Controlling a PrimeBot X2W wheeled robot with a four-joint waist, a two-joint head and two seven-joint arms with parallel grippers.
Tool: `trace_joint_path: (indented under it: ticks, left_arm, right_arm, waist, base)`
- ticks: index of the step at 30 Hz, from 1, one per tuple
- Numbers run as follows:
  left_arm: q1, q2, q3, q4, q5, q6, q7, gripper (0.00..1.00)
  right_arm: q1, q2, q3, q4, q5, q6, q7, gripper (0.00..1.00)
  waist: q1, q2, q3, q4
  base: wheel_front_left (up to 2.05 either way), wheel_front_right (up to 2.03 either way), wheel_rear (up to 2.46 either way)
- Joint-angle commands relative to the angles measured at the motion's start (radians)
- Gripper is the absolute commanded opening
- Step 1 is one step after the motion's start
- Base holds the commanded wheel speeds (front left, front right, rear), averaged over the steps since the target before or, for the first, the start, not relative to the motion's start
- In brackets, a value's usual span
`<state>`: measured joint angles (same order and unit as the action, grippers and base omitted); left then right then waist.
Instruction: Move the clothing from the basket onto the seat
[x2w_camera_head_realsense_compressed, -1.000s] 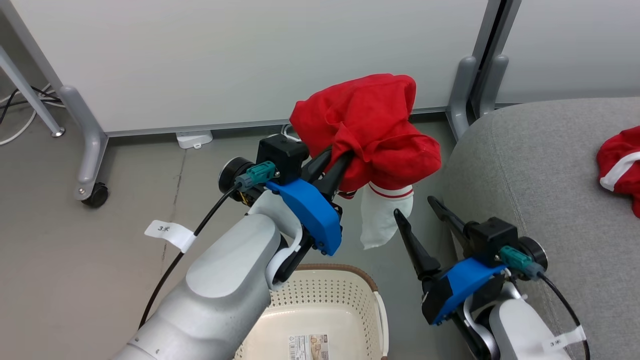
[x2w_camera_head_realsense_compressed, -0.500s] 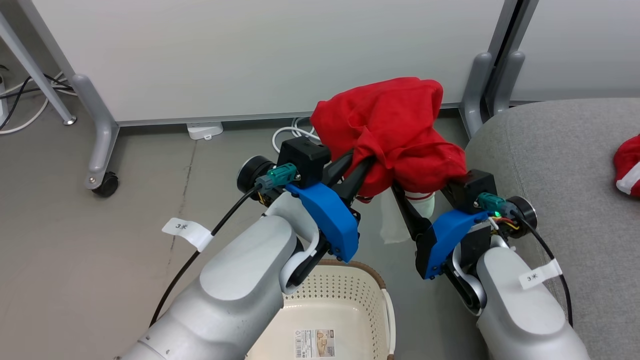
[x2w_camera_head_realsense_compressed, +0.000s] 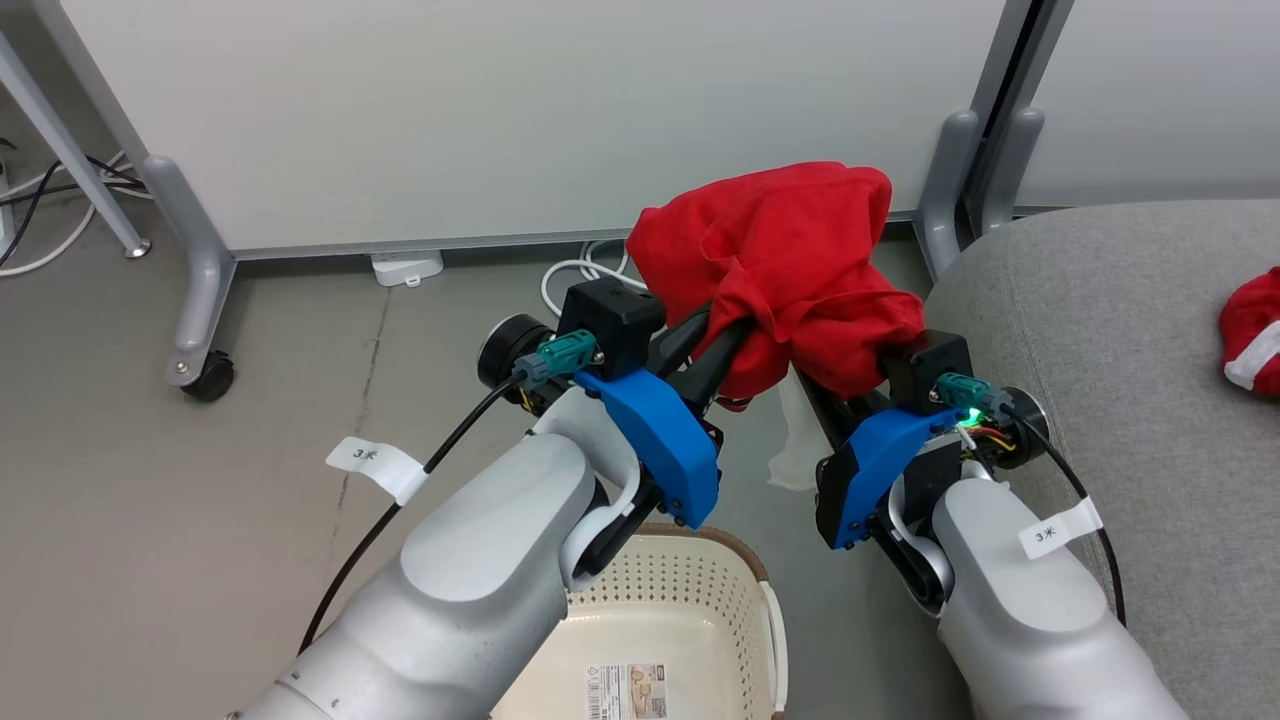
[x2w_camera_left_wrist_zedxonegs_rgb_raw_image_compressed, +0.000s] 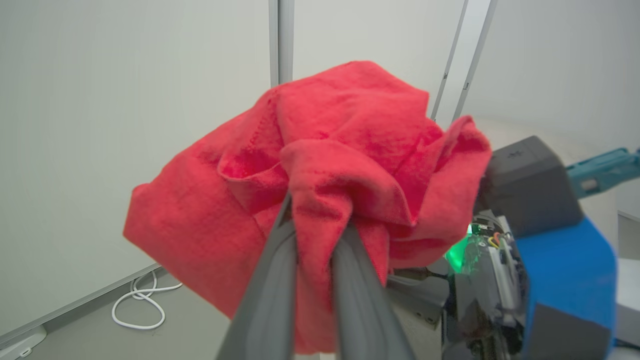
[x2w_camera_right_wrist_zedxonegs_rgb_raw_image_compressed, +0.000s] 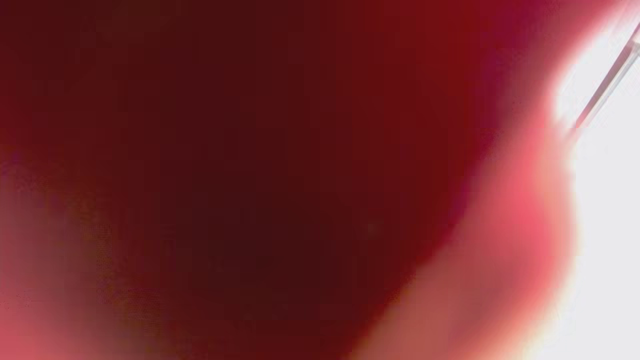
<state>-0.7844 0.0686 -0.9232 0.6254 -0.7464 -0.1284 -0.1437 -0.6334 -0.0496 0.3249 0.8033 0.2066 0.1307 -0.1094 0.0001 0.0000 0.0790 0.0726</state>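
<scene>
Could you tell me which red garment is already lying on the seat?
The red garment with a white band, resting on the grey seat; the other red garment is held up, bunched, by the left gripper.

A white coiled cable is seen on the grey floor just left of the left claw, with a white plug box and a black caster farther left and a white partition behind.

The grey floor holds the basket at the bottom middle. The seat at right holds a red shirt.
</scene>
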Motion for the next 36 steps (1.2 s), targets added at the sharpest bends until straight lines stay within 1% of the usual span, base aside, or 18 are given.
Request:
trace_joint_path:
  ticks: [1, 7, 10, 11, 12, 13, 30, 36]
  left_arm:
    - [-0.014, 0.006, -0.001, 0.002, 0.004, 0.006, -0.009, 0.0]
    - [-0.007, 0.009, -0.006, 0.007, -0.002, 0.004, -0.007, 0.0]
    - [-0.009, 0.011, -0.006, 0.007, 0.003, 0.011, -0.015, 0.0]
    - [-0.008, 0.011, -0.007, 0.008, 0.002, 0.013, -0.015, 0.12]
    - [-0.008, 0.01, -0.008, 0.009, 0.0, 0.013, -0.015, 0.48]
    - [-0.008, 0.01, -0.008, 0.009, 0.0, 0.014, -0.016, 1.0]
    - [-0.004, 0.017, -0.006, 0.02, -0.011, 0.03, -0.027, 1.0]
    - [0.008, 0.03, -0.001, 0.015, -0.015, 0.041, -0.037, 1.0]
  right_arm:
    - [-0.017, -0.002, 0.009, 0.01, 0.01, 0.0, -0.01, 0.0]
    - [-0.03, -0.002, 0.043, 0.045, 0.045, 0.0, -0.029, 0.0]
    - [-0.041, -0.001, 0.053, 0.059, 0.056, 0.0, -0.037, 0.0]
    - [-0.044, -0.002, 0.056, 0.064, 0.058, 0.0, -0.041, 0.0]
    - [-0.045, -0.002, 0.059, 0.067, 0.059, 0.0, -0.043, 0.0]
    - [-0.046, -0.001, 0.062, 0.071, 0.06, 0.0, -0.045, 0.0]
    - [-0.07, -0.001, 0.099, 0.119, 0.094, 0.0, -0.076, 0.0]
    - [-0.075, -0.002, 0.109, 0.115, 0.104, 0.0, -0.086, 0.0]
  waist:
    - [-0.0001, 0.0, -0.002, -0.005]
    - [-0.0001, 0.0, -0.008, -0.016]
    - [-0.0001, 0.0, -0.009, -0.02]
    - [-0.0001, 0.0, -0.009, -0.02]
    - [-0.0001, 0.0, -0.009, -0.02]
    - [-0.0001, 0.0, -0.009, -0.021]
    - [-0.0001, 0.0, -0.015, -0.027]
    - [-0.0001, 0.0, -0.011, -0.055]
  base:
    - [0.0, 0.0, 0.0]
    - [0.0, 0.0, 0.0]
    - [0.0, 0.0, 0.0]
    - [0.0, 0.0, 0.0]
    - [0.0, 0.0, 0.0]
    - [0.0, 0.0, 0.0]
    - [0.0, 0.0, 0.0]
    - [0.0, 0.0, 0.0]
